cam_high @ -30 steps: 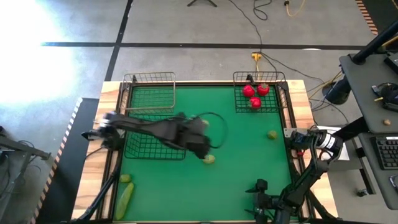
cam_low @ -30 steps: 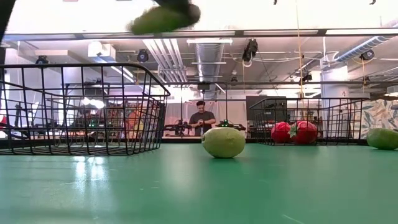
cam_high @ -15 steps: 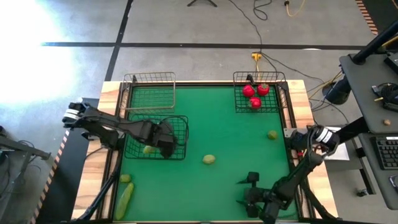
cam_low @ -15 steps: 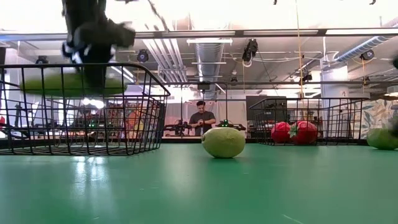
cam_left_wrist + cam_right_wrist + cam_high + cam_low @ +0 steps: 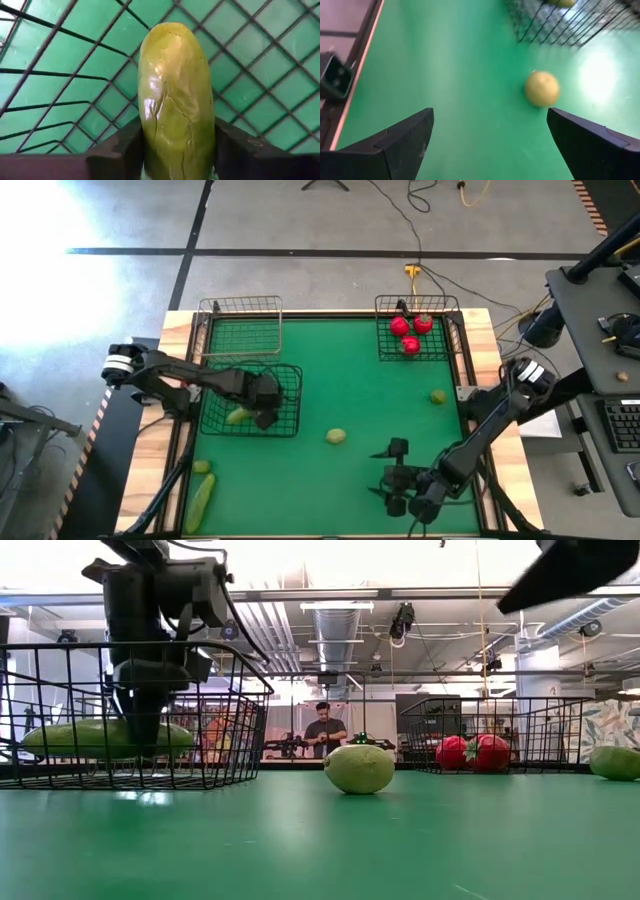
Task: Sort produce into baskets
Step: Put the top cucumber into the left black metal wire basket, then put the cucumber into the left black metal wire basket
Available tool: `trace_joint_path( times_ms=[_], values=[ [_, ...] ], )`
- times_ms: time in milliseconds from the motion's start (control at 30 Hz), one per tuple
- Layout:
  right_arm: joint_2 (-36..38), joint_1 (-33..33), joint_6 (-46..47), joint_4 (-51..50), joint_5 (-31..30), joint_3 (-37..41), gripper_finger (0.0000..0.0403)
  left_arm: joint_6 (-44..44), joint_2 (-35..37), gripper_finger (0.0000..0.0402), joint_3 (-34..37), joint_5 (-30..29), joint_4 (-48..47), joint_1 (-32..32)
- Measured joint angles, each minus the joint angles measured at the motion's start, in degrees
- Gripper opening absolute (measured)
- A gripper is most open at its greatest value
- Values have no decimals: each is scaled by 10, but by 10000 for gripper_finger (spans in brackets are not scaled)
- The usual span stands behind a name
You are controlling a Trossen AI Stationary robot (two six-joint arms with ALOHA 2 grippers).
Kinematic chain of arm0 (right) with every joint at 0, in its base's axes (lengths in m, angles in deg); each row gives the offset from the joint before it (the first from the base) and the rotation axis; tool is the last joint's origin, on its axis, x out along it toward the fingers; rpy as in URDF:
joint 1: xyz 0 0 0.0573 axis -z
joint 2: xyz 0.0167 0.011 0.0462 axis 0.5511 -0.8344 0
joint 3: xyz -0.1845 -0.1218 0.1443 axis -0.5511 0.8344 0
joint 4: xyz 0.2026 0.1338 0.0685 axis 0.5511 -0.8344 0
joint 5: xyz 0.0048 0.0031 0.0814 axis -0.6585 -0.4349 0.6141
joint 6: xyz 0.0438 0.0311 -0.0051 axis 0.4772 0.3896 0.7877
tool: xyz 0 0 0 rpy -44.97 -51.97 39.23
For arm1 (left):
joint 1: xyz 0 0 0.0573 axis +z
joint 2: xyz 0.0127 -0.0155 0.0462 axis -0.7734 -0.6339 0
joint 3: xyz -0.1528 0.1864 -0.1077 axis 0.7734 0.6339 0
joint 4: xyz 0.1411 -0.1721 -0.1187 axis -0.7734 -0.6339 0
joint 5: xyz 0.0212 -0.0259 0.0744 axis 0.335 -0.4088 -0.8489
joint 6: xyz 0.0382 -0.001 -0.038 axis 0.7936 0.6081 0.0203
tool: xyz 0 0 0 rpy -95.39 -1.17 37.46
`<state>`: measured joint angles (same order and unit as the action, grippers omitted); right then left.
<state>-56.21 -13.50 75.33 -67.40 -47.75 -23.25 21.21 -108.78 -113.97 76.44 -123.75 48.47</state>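
Note:
My left gripper (image 5: 255,414) reaches down into the near-left black basket (image 5: 285,375) and is opening around a light-green cucumber (image 5: 175,90), which sits low in the basket (image 5: 100,738). My right gripper (image 5: 390,478) hovers open over the mat near the front edge, touching nothing. A lime (image 5: 541,88) lies on the mat ahead of it (image 5: 336,436), and another lime (image 5: 438,396) lies toward the right. Three tomatoes (image 5: 410,332) sit in the far-right black basket (image 5: 447,330). The tan basket (image 5: 240,305) stands at the far left. My left gripper has the cucumber's two long sides (image 5: 150,142) between its fingers (image 5: 117,152), toward one end. The fingers come from above, pointing steeply down, and lie across it. The cucumber lies level, low inside the basket; whether it rests on the mesh floor I cannot tell.
A second cucumber (image 5: 200,495) and a lime (image 5: 203,467) lie at the near left, on the mat. Open green mat stretches between the baskets. A person (image 5: 325,730) stands in the room far behind the table.
My left gripper has swung from the mat's middle toward the table's left edge and gone down into the black basket, carrying the cucumber from above the rim to low inside it. My right gripper has risen and drifted a little toward the left, still open.

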Motion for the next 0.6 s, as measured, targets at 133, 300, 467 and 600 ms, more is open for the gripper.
trace_joint_path(
  times_ms=[133, 300, 467, 600],
  values=[
    [4, 5, -17, -1, -32, -5, 382, -4, 0, 227, -5, 17, 0, -3],
    [4, 9, -28, -1, -56, -22, 382, 8, 1, 275, -29, 55, -21, -7],
    [5, 10, -57, -8, -95, -44, 382, 1, 17, 290, -171, 83, -121, -45],
    [7, 16, -76, -4, -115, -67, 382, -38, 28, 291, -289, 16, -182, -137]
  ],
)
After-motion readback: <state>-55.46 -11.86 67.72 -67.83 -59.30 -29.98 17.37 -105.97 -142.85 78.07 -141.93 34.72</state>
